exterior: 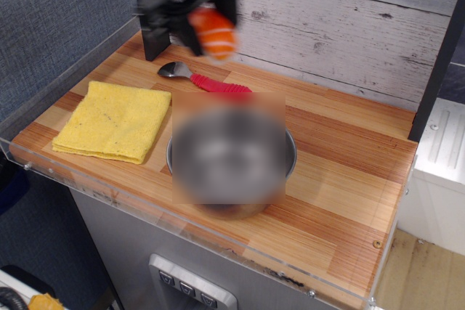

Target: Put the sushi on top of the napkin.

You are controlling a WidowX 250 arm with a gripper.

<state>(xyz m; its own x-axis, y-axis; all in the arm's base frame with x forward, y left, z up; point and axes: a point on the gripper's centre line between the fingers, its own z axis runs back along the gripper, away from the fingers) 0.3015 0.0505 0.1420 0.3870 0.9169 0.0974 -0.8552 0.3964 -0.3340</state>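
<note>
My black gripper [207, 30] is shut on the sushi [213, 33], an orange piece with pale stripes and a white base. It holds the sushi in the air above the back of the table, over the spoon. The gripper is motion-blurred. The napkin [112, 121], a folded yellow cloth, lies flat at the left of the table, below and to the left of the gripper, with nothing on it.
A steel bowl [230, 156], blurred in this frame, stands in the middle of the wooden table [341, 179]. A red-handled spoon [207, 83] lies behind it. A black post [151, 19] stands at the back left. A clear rim edges the table's front and left.
</note>
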